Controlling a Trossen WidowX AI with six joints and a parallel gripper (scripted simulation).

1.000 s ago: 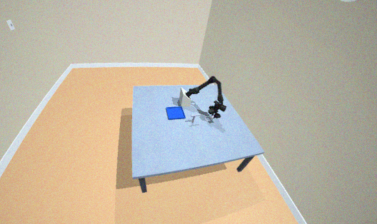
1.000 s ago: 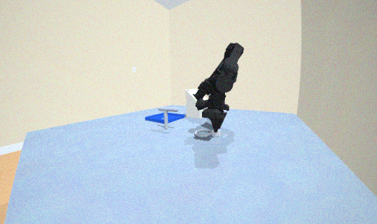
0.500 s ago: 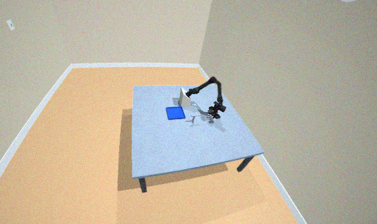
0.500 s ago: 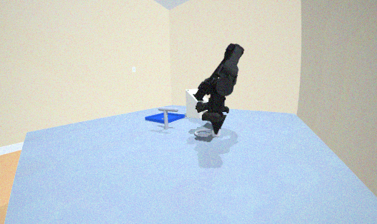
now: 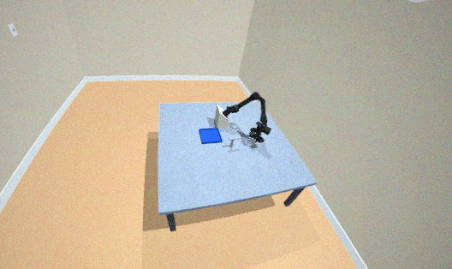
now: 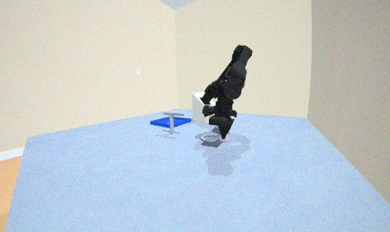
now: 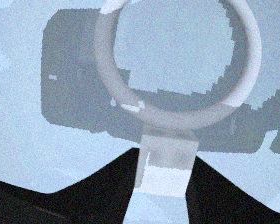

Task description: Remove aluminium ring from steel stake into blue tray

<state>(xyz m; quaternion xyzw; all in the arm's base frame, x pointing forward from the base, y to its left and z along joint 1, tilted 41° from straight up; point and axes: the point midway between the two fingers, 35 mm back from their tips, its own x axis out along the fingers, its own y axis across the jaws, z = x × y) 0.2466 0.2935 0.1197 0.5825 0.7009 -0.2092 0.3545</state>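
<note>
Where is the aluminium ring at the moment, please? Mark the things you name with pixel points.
In the exterior view, the ring (image 5: 249, 141) (image 6: 210, 140) (image 7: 178, 121) is right of the steel stake (image 5: 231, 143) (image 6: 171, 123), off it, its tab between the gripper's fingers.

Table top (image 5: 193, 171) (image 6: 173, 177) (image 7: 16, 130): pale blue, finely speckled, with grey-blue shadow patches
Table legs (image 5: 171, 222): dark slate
Tray (image 5: 210, 135) (image 6: 162, 123): vivid blue, darker at the rim
Ring (image 5: 249, 145) (image 6: 210, 141) (image 7: 178, 120): pale grey, near white where lit
Tab (image 6: 224, 137) (image 7: 165, 179): grey on one part, bright white on another
Stake (image 5: 231, 143) (image 6: 171, 125): plain light grey
Arm (image 5: 256, 96) (image 6: 240, 74) and gripper (image 5: 257, 144) (image 6: 224, 136) (image 7: 163, 159): black
Floor (image 5: 115, 171) (image 6: 0, 177): orange-tan
Walls (image 5: 158, 43) (image 6: 81, 55): beige, greyer toward one side
</note>
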